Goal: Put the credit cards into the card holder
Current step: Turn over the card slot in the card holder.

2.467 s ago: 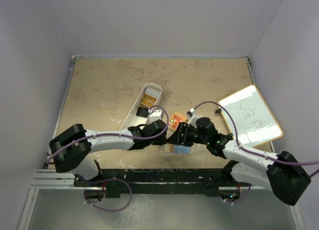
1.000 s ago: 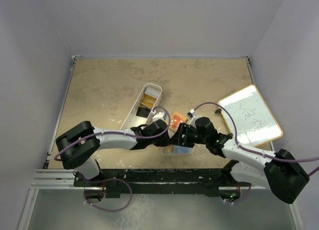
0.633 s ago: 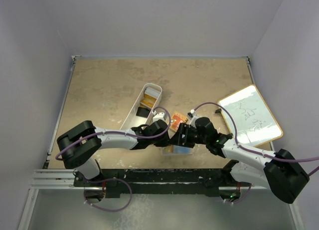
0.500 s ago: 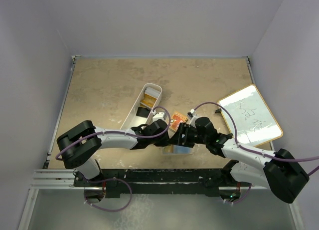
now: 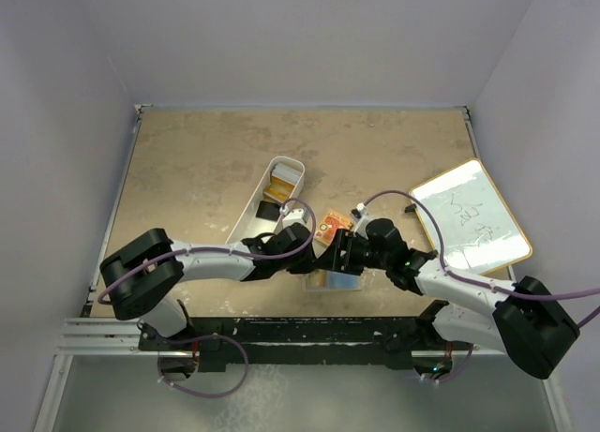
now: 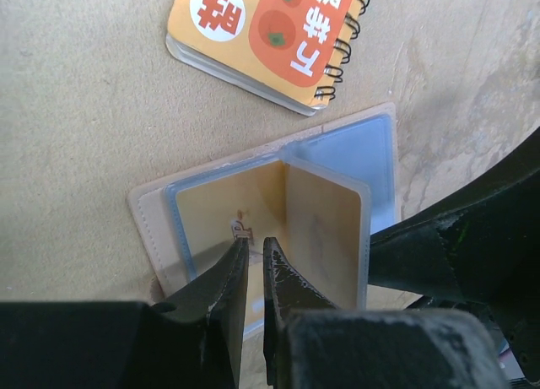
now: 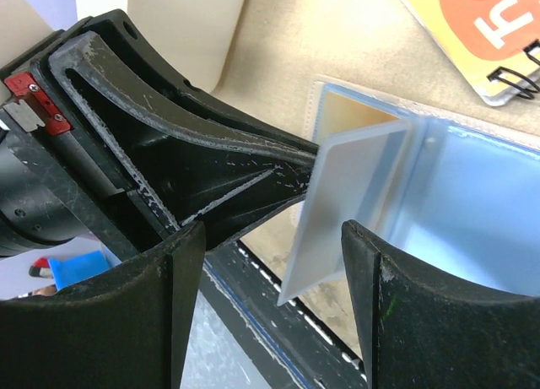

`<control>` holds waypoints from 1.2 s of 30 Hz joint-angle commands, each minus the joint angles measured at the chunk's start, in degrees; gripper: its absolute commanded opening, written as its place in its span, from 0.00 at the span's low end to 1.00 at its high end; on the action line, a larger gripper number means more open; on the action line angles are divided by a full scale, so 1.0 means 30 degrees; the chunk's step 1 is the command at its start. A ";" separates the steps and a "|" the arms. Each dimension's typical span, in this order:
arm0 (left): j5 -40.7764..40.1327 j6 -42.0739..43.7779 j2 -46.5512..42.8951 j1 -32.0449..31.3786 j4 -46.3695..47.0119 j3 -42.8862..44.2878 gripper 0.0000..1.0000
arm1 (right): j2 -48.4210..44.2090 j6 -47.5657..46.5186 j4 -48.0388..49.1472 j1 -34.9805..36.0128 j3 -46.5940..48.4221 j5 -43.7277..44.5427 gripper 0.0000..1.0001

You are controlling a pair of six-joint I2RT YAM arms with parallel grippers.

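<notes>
Tan card holder [image 6: 145,229] open, left claw [image 6: 253,247] pinched shut, right claw [image 7: 270,237] spread.

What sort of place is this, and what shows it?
Probably a robot lab test cell: two arms bolted to a rail, a tabletop boxed in by plain walls, and props such as a card holder, spiral notebook and whiteboard.

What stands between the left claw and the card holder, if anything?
Nothing visible does. The left claw has its tips right at the open holder, beside the clear plastic leaf standing upright in it. The notebook lies beyond the holder.
</notes>
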 commanded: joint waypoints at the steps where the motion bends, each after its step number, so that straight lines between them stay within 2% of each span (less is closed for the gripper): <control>1: -0.0893 -0.0177 -0.1541 0.0112 0.0205 -0.0204 0.09 | -0.0054 0.0360 0.1750 0.0153 0.0838 -0.0670 0.68; 12: -0.2861 -0.0037 -0.3733 0.0433 -0.2387 0.0134 0.10 | 0.0332 0.0320 0.2090 0.0144 0.1066 -0.0783 0.67; 18: -0.5610 0.0562 -0.6102 0.0710 -0.5252 0.1000 0.21 | 0.1026 -0.0059 0.1578 0.0143 0.1397 -0.0884 0.67; 21: -0.6406 0.1205 -0.6752 0.1422 -0.6811 0.1647 0.28 | 0.0908 -0.0655 0.0728 0.0145 0.1535 -0.0421 0.66; 25: -0.7272 0.2433 -0.7190 0.2657 -0.8910 0.2835 0.32 | 0.0383 -0.1678 -0.0553 0.0164 0.1799 0.0159 0.66; 32: -0.8615 0.4616 -0.7215 0.4941 -1.0888 0.4630 0.45 | -0.0868 -0.3510 -0.3630 0.0161 0.3020 0.1798 0.65; 36: -0.8400 0.5260 -0.6693 0.6298 -1.1352 0.5865 0.47 | -0.1395 -0.4065 -0.3866 0.0149 0.3427 0.2558 0.65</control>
